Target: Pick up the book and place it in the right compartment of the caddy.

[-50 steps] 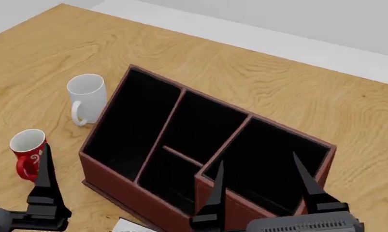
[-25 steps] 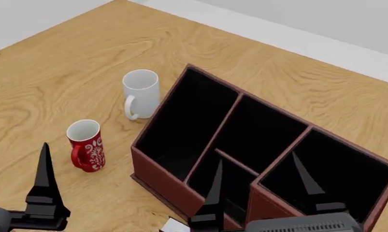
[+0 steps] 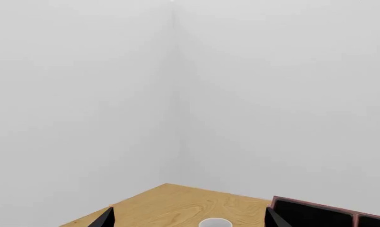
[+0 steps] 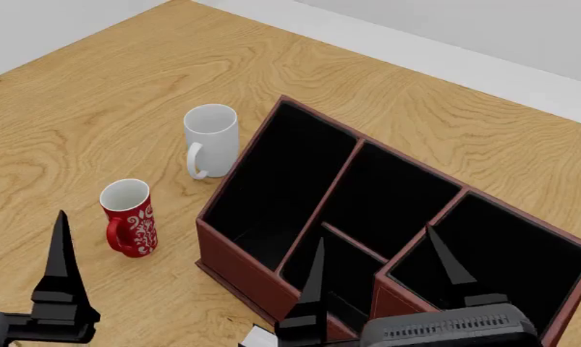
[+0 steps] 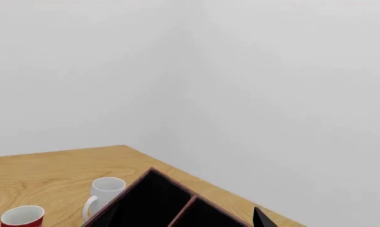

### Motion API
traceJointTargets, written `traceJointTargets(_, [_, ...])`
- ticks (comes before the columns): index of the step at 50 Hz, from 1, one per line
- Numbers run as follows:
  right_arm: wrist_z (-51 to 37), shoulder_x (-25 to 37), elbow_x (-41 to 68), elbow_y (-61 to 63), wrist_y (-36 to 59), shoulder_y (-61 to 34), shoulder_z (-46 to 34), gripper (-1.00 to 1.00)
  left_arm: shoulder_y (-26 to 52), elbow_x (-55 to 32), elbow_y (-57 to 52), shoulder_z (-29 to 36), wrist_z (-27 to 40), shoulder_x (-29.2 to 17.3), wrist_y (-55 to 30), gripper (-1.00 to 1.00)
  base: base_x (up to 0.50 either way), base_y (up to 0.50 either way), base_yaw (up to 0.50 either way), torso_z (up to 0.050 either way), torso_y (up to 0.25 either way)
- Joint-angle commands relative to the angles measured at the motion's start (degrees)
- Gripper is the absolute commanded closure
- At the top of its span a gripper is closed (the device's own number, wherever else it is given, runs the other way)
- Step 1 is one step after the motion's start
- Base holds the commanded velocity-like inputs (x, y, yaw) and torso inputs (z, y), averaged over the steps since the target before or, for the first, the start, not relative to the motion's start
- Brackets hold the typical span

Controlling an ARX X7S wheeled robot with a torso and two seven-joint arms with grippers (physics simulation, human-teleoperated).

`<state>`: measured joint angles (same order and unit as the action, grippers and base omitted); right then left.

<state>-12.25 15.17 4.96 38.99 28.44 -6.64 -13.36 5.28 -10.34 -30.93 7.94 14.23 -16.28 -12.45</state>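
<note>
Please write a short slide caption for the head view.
Open right gripper above empty caddy; white mug and red mug beside it.

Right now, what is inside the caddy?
Nothing shows inside the caddy: every compartment's black lining looks bare, the right compartment included. Part of its near side is covered by the right gripper.

Head camera looks steeply down on the caddy [image 4: 387,217]; both wrist cameras face level toward the walls, sharing its white mug [image 4: 211,139] at 10 o'clock.

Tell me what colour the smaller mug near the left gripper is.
Red with a white swirl pattern, white inside; the mug shows best in the head view.
</note>
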Motion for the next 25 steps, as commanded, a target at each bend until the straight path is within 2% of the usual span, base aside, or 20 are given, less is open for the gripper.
traceJointTargets(1, [0.4,1.2,-0.3,5.9,16.1,-7.3,-3.2,-1.00,0.7,-1.3,-0.9,-1.7,0.5,-0.9,-1.1,-1.00,0.00,0.00,0.00,0.000,0.000])
traceJointTargets(12, [4.9,1.7,1.9,12.1,46.7,-30.3,-7.5,-1.00,1.0,-1.7,-0.6,-2.5,0.8,-1.4,-0.5,-1.00,0.00,0.00,0.00,0.000,0.000])
traceJointTargets(17, [9.7,1.5,5.2,9.3,53.1,-38.1,-9.2,-1.00,1.0,-2.6,-0.9,-3.3,1.0,-1.6,-0.7,-1.00,0.00,0.00,0.00,0.000,0.000])
traceJointTargets(25, [18.1,-0.8,12.0,-0.3,61.2,-45.2,-5.8,-1.00,0.8,-3.6,-2.1,-4.2,1.4,-2.0,-1.3,-1.00,0.00,0.00,0.00,0.000,0.000])
